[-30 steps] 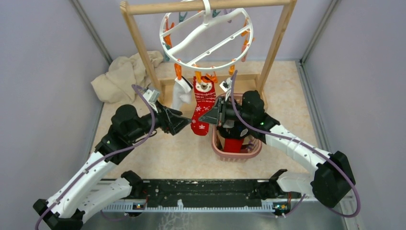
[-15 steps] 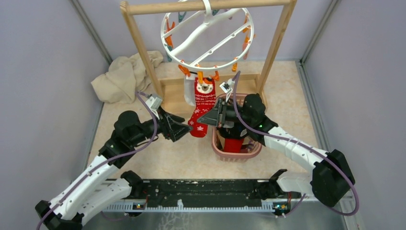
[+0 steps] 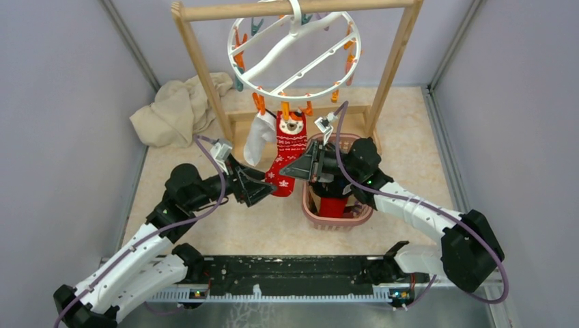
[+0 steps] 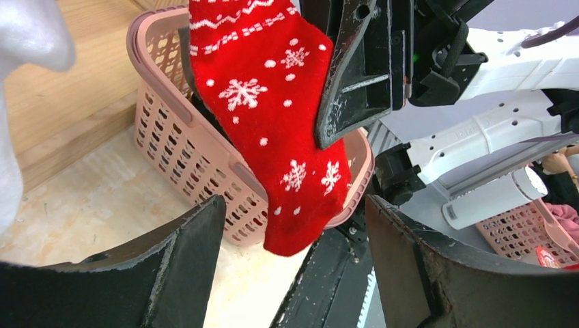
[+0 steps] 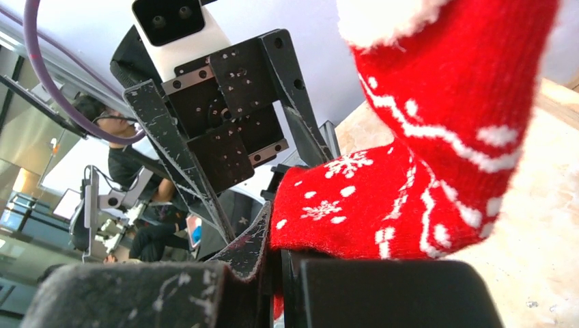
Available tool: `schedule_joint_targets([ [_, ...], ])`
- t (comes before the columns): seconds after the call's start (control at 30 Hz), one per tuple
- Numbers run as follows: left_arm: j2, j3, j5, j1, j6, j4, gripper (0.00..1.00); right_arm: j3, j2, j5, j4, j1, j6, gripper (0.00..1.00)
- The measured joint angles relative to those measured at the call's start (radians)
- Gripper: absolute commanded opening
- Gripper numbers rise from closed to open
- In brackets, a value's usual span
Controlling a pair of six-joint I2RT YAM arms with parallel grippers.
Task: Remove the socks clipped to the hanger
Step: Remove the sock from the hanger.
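The white ring hanger (image 3: 293, 55) hangs from the wooden rack, with orange and teal clips. A red sock with white snowflakes (image 3: 290, 147) and a white sock (image 3: 258, 137) hang clipped at its near edge. My right gripper (image 3: 291, 168) is shut on the red sock's foot (image 5: 382, 205); a strip of red shows between its jaws (image 5: 280, 246). My left gripper (image 3: 265, 188) is open just left of the sock's toe. In the left wrist view the toe (image 4: 293, 171) hangs ahead of the open jaws (image 4: 293, 205), with the white sock (image 4: 27, 41) at far left.
A pink lattice basket (image 3: 341, 220) sits under my right gripper and holds a red item (image 3: 332, 205); it also shows in the left wrist view (image 4: 171, 137). A beige cloth (image 3: 174, 109) lies at the back left. The wooden rack (image 3: 198, 61) stands behind the arms.
The hanger and both socks have swung. My left gripper has moved slightly nearer. My right gripper stays closed on the red sock.
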Motion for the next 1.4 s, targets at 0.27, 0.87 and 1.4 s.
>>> schedule_joint_targets([
  [0.27, 0.024, -0.041, 0.031, 0.0, -0.048, 0.111, 0.54, -0.006, 0.004, -0.006, 0.037, 0.009, 0.025, 0.0],
  [0.87, 0.103, -0.042, 0.057, 0.0, -0.078, 0.175, 0.0, -0.011, -0.005, 0.063, -0.16, 0.024, -0.103, 0.57],
  [1.4, 0.134, 0.028, -0.066, 0.0, -0.024, -0.028, 0.0, 0.042, -0.286, 0.32, -0.421, 0.024, -0.455, 0.32],
])
